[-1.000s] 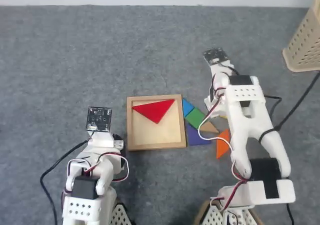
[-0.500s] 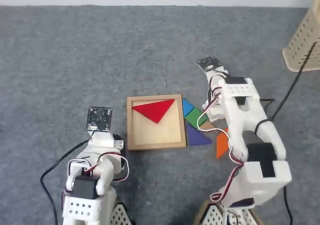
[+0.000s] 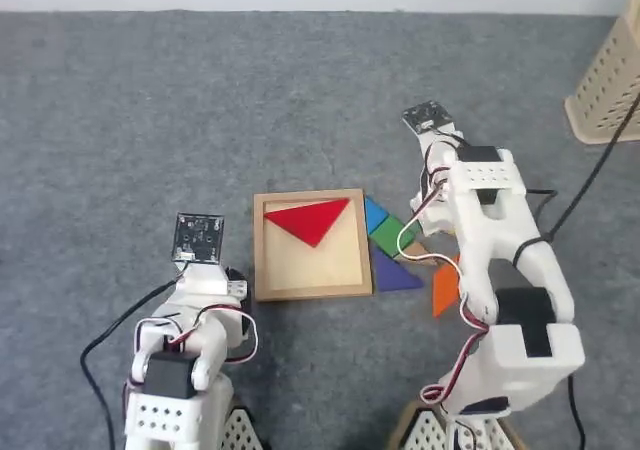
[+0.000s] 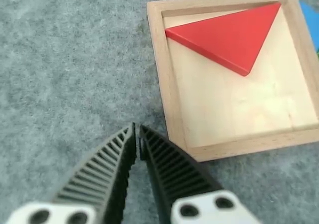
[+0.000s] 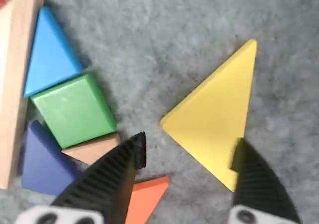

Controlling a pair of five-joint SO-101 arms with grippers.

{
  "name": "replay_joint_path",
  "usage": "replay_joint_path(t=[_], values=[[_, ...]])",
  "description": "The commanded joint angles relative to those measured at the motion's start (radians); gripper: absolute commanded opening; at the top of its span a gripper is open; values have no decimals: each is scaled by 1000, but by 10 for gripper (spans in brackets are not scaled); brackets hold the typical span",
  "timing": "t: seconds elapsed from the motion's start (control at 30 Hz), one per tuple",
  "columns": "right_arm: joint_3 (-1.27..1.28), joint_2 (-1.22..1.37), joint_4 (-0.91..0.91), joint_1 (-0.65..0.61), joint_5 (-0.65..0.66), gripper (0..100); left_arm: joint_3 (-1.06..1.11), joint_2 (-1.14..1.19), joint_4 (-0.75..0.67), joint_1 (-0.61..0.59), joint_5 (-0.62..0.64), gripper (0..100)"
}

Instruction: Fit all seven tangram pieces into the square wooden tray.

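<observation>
We record the right gripper with its fingers spread wide, poised over the yellow triangle. The piece lies flat on the grey mat, apart from the other loose pieces and well clear of the square wooden tray. Its long edge runs roughly along the direction in which the fingers point and close beside one of them. Its square corner faces the other finger and the green square beyond. We cannot tell whether either finger touches it. In our judgement, a closing grip would bear on the long edge and the opposite corner, which is a poor purchase. The right arm is the nearer. The left gripper, fingers closed on nothing, sits just beside the tray's rim on the far side from the loose pieces. The tray holds the red triangle alone.
</observation>
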Motion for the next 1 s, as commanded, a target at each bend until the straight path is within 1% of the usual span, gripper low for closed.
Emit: replay_joint_path(t=[0.0, 0.13, 0.57, 0.77, 0.97], values=[[-55, -38, -1, 24, 18, 333, -8, -15, -28, -2, -2, 13], [-60, 25, -48, 18, 18, 333, -8, -15, -28, -2, -2, 13], [-160, 188, -47, 25, 17, 328, -8, -15, -28, -2, -2, 13], [-158, 193, -47, 24, 17, 214, -8, -15, -28, -2, -2, 13], [-153, 183, -41, 24, 12, 199, -8, -15, -28, -2, -2, 13]])
